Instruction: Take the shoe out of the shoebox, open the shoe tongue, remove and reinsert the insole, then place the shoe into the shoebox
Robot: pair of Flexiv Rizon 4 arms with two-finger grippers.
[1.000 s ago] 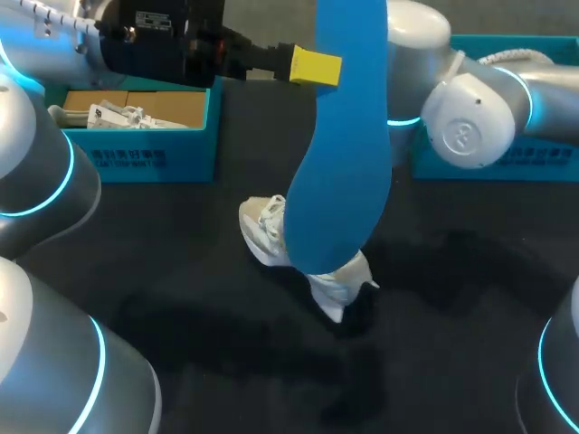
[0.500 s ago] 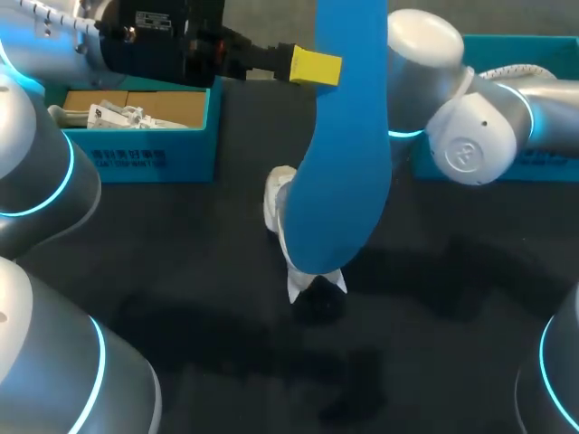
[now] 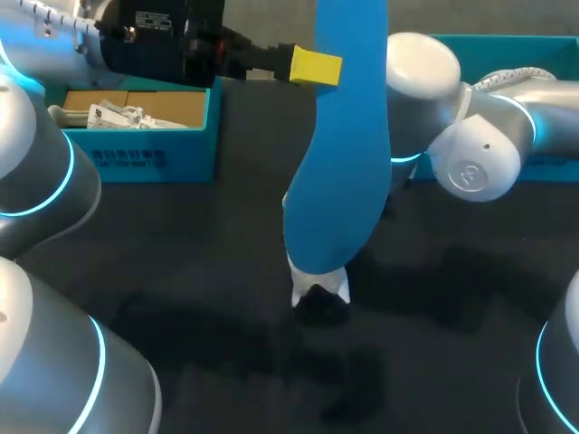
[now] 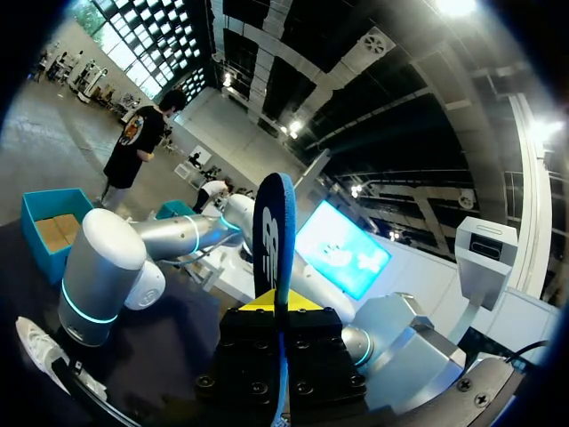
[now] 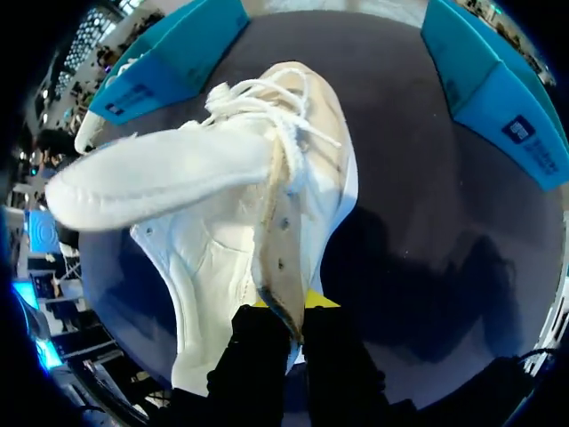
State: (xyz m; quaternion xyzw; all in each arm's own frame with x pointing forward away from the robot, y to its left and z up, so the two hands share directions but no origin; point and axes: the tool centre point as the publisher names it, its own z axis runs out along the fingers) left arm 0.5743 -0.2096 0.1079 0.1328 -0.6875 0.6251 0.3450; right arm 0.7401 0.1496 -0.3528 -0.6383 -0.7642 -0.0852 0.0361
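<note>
Two clenched holds, left gripper (image 4: 275,302) nipping upright insole (image 3: 342,163), right gripper (image 5: 283,307) pinching shoe (image 5: 213,240) by collar edge over table (image 3: 181,271) middle, shoebox (image 3: 145,155) near far-left edge.

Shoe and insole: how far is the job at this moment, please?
Done: the shoe is out of the shoebox, its tongue folded out, and the blue insole is out. In hand: the left claw holds the insole upright; the right claw grips the shoe's upper edge. Left: put the insole back, then the shoe into the shoebox.
</note>
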